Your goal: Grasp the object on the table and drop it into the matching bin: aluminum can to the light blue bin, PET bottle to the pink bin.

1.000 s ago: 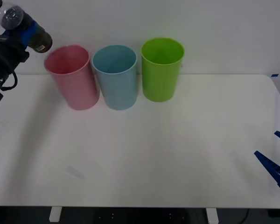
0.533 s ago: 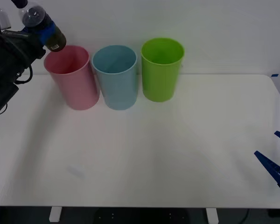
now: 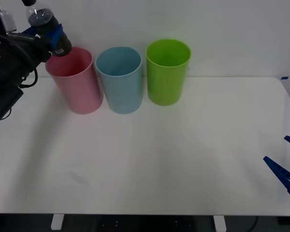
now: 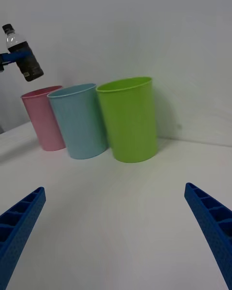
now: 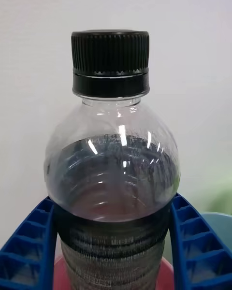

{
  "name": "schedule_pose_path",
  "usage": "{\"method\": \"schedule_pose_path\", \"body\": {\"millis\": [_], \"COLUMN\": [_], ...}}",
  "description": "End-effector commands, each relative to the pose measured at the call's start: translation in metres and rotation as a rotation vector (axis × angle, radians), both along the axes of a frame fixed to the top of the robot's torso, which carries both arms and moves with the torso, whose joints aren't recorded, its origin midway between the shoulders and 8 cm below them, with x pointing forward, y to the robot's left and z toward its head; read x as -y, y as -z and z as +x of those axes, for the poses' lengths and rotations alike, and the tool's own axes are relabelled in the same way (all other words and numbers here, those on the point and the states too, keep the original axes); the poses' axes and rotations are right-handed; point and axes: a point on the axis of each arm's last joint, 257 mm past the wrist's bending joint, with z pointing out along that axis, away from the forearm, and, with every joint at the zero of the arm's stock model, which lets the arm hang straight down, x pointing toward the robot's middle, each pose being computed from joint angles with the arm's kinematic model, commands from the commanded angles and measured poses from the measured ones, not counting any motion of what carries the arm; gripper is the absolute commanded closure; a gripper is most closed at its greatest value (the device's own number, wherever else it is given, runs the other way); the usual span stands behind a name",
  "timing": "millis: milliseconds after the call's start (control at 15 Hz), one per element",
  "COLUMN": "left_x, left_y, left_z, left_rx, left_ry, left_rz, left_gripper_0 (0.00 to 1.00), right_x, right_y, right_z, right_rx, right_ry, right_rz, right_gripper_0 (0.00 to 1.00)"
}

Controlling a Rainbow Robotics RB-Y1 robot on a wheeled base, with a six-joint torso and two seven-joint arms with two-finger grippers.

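Left tool [image 3: 50, 36] gripping PET bottle [image 3: 47, 30] above the pink bin [image 3: 76, 82] rim, right tool [image 4: 116, 241] open, well above white desk [image 3: 183, 145]

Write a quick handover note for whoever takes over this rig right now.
Left gripper: opening around the small clear plastic bottle with black cap, held over the rim of the tall round pink plastic bin.
Right gripper: open, idle well above the white table's right edge.
The light blue bin and green bin stand beside the pink one.
Done: bottle grasped and lifted.
Left: centre it over the pink bin, release.
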Motion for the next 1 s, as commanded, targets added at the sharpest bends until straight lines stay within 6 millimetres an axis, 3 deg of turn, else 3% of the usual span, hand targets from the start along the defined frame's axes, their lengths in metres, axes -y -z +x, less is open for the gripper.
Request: {"method": "schedule_pose_path", "body": {"millis": [67, 600, 1000], "left_x": [0.003, -0.007, -0.037], "left_y": [0.000, 0.008, 0.015], "left_z": [-0.001, -0.012, -0.053], "left_rx": [-0.003, -0.021, -0.008], "left_ry": [0.014, 0.045, 0.053], "left_rz": [-0.005, -0.072, -0.148], "left_gripper_0": [0.00, 0.00, 0.00], "right_x": [0.000, 0.000, 0.000], "right_y": [0.000, 0.000, 0.000], "right_z": [0.000, 0.000, 0.000], "right_rx": [0.000, 0.000, 0.000], "right_ry": [0.000, 0.000, 0.000], "right_rz": [0.000, 0.000, 0.000], "right_gripper_0": [0.00, 0.00, 0.00]}}
